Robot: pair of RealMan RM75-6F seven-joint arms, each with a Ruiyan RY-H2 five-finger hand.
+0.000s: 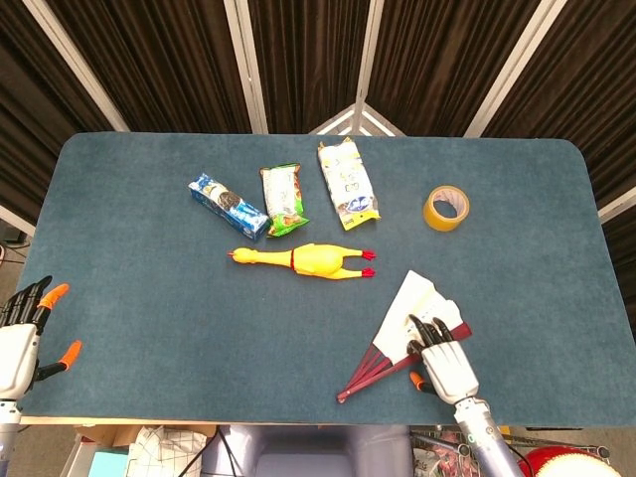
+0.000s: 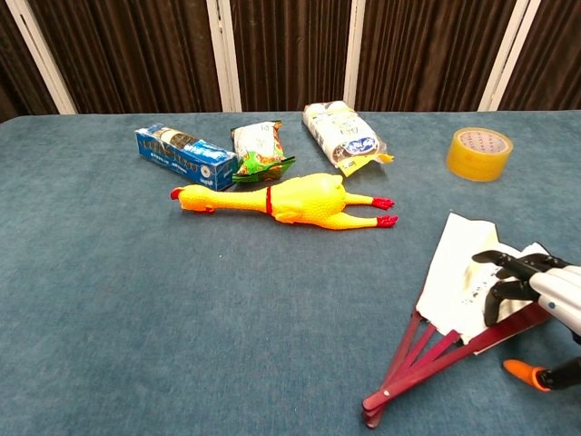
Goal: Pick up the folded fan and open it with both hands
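Note:
The fan (image 1: 409, 308) lies partly spread on the blue table near the front right, with white paper leaf and dark red ribs (image 1: 370, 375) meeting at a pivot toward the front edge. In the chest view the fan (image 2: 457, 271) shows at the lower right. My right hand (image 1: 443, 364) lies over the fan's right side, its dark fingertips (image 2: 497, 289) spread on the white paper and the outer rib, gripping nothing. My left hand (image 1: 24, 336) hangs open off the table's left front corner, far from the fan; the chest view does not show it.
A yellow rubber chicken (image 1: 305, 258) lies mid-table, just left of the fan. Behind it sit a blue biscuit box (image 1: 228, 206), a green snack bag (image 1: 283, 199) and a white-yellow bag (image 1: 347, 182). A tape roll (image 1: 446, 208) stands at the back right.

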